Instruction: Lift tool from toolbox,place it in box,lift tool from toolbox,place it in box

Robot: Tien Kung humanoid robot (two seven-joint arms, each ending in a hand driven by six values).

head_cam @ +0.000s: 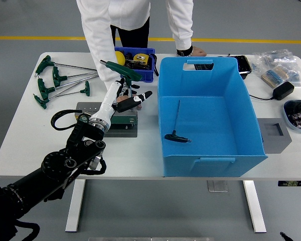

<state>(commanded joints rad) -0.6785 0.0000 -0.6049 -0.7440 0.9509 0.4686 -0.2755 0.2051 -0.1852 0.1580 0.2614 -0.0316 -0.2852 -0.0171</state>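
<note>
Starting at the left of the white table [25, 120], four green T-handled hex keys [57, 83] lay fanned out, their thin steel shafts pointing right. Next came the toolbox [118, 124], a flat grey-green metal block on a grey base. My left hand [124, 96] was raised above it, white-shelled fingers [140, 95] partly open around a green T-handled tool [121, 69]. The tool's moulded plastic grip stuck up and left of my knuckles; its shaft showed below the grip. A person's hand [131, 100] rested on the toolbox just behind my fingers, the white sleeve [103, 45] reaching down from the far side. A small dark blue bin [140, 70] behind held yellow and black objects. To the right stood the box [210, 120], a large, smooth, bright blue plastic tub with cut-out handles. Inside it, on the floor, lay one black-handled T-shaped key [176, 128] with a slim shaft. Farthest right sat a black adapter [282, 90] and clear bags of small parts [276, 68].
</note>
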